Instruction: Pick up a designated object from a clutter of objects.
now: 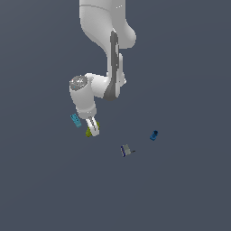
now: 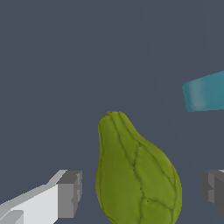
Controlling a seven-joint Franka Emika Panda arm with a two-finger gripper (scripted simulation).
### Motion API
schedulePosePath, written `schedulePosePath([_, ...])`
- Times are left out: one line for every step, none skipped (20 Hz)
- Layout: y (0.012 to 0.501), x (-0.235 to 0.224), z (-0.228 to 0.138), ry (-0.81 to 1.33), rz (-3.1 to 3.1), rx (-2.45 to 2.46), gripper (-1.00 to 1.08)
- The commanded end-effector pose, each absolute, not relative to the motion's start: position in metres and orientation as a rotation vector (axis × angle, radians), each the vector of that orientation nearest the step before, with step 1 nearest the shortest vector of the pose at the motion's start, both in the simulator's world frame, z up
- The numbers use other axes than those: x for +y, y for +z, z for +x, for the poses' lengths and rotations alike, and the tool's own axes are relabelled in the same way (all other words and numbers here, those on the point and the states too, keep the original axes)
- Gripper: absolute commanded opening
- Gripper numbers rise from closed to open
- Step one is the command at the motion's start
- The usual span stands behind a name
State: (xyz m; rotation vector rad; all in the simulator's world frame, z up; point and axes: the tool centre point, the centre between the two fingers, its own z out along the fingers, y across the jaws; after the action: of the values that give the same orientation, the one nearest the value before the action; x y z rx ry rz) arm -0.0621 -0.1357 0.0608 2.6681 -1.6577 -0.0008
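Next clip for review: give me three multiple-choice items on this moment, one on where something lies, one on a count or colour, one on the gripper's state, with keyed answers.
1. Which object lies between the fingers?
A. the dark-blue cylinder
B. the yellow-green lump
C. the grey-and-navy piece

2. How many small objects lie on the floor?
A. two
B. six
C. four

3. How does the gripper stand?
A. open, pads clear of the lump
B. shut on the light-blue block
C. shut and empty

Answers: 1 B, the wrist view shows the yellow-green lump between the fingers. 2 C, the exterior view shows the lump, light-blue block, dark-blue cylinder and grey-and-navy piece. 3 A, the gripper shows gaps on both sides of the lump.
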Motion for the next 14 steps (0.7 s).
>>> schedulePosePath([0.0504,-0.1358,-0.0623,0.000,2.667,-1.659,1.00])
schedulePosePath([0.0474,-0.1356,-0.0623,0.000,2.667,-1.659,1.00])
schedulePosePath([0.0450,-0.1358,-0.0623,0.000,2.667,-1.660,1.00])
schedulePosePath([0.0431,-0.1357,-0.0622,0.000,2.667,-1.660,1.00])
schedulePosePath([0.0418,-0.1357,-0.0621,0.000,2.667,-1.660,1.00])
schedulePosePath([0.0410,-0.1358,-0.0621,0.000,2.666,-1.661,1.00])
schedulePosePath([0.0407,-0.1358,-0.0621,0.000,2.666,-1.661,1.00])
schedulePosePath([0.0407,-0.1358,-0.0621,0.000,2.666,-1.661,-1.00])
schedulePosePath([0.0407,-0.1358,-0.0621,0.000,2.666,-1.661,-1.00])
schedulePosePath([0.0407,-0.1358,-0.0621,0.000,2.666,-1.661,-1.00])
schedulePosePath([0.0407,-0.1358,-0.0621,0.000,2.666,-1.661,-1.00])
schedulePosePath([0.0407,-0.1358,-0.0621,0.000,2.666,-1.661,-1.00])
schedulePosePath([0.0407,-0.1358,-0.0621,0.000,2.666,-1.661,-1.00])
schedulePosePath([0.0407,-0.1358,-0.0621,0.000,2.666,-1.661,-1.00])
